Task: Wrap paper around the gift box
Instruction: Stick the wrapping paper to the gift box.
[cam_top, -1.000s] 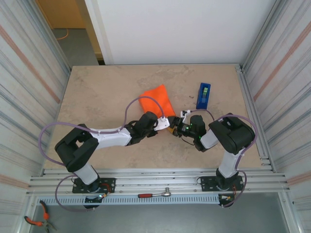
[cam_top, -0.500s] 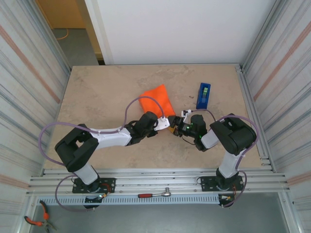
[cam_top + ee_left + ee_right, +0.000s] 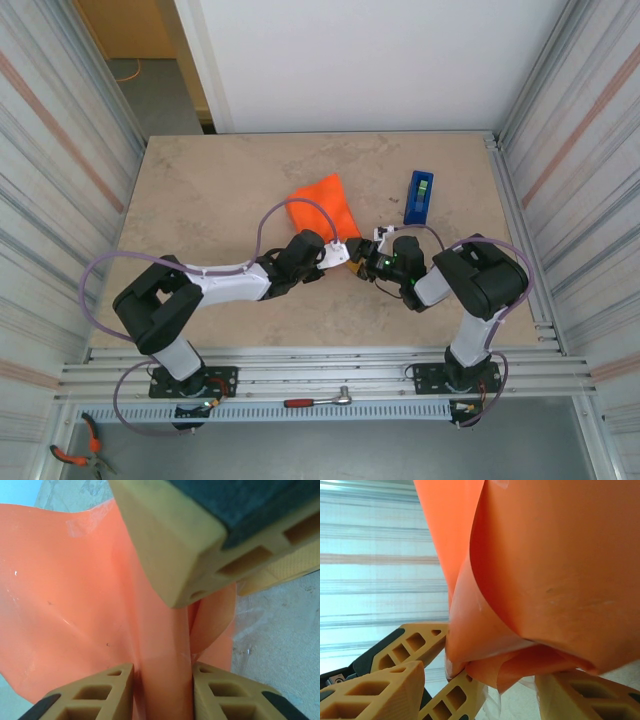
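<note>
Closing the near end of the parcel is, by all signs, the step you have in hand; the gift box (image 3: 322, 205) lies mid-table inside the paper (image 3: 75, 605), which covers it on every side that shows, so the main wrap looks done and one end remains loose.

Both arms reach forward low over the table (image 3: 200, 190) and meet nose to nose at the parcel's near corner; the forearms lie almost flat, the wrists turned inward toward each other.

The left gripper (image 3: 162, 680) has its jaws narrow, pinching an upright ridge of paper between the pads; the right gripper (image 3: 364, 250) has its jaws well apart, straddling the bunched paper end and the left fingertips; a firm pinch by the right is not evident.

For the next move, you would likely press the gathered flap flat against the box end and hold it there; sealing calls for tape, and the tape dispenser (image 3: 419, 196) stands apart to the right of the parcel; free one gripper for it without letting the fold spring open.
</note>
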Motion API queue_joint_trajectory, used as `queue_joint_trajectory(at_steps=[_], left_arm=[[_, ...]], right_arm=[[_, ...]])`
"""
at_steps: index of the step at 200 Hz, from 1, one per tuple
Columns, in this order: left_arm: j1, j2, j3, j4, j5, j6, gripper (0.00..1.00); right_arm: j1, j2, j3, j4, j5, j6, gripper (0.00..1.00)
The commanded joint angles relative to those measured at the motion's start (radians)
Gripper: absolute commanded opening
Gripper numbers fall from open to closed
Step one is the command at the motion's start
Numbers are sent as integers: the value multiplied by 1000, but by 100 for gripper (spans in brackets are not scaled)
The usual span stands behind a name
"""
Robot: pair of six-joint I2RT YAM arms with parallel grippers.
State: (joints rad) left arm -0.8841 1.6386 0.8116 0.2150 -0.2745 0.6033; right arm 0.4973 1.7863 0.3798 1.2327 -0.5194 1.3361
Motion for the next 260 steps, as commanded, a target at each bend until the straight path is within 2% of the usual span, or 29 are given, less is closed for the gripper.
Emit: queue_joint_trajectory(at_steps=[1,149,185,200,234,260], left_arm=[[-14,36,-3,-63,15,10,32],[-14,35,-5,-63,13,10,31],[-14,33,-6,-60,9,9,31],[-13,32,-6,-60,7,6,31],[-15,30,-6,-60,4,5,31],[-14,30,-6,-60,4,4,31]], right_arm=[[-8,-33,-16,19,8,22,59],[-34,-65,-76,15,5,9,60],[-63,-123,-110,-67,-8,-43,58],[-59,-161,-107,-152,-13,-87,50],[-27,-281,-66,-412,-4,-234,15],[-1,-342,-27,-565,25,-313,1]])
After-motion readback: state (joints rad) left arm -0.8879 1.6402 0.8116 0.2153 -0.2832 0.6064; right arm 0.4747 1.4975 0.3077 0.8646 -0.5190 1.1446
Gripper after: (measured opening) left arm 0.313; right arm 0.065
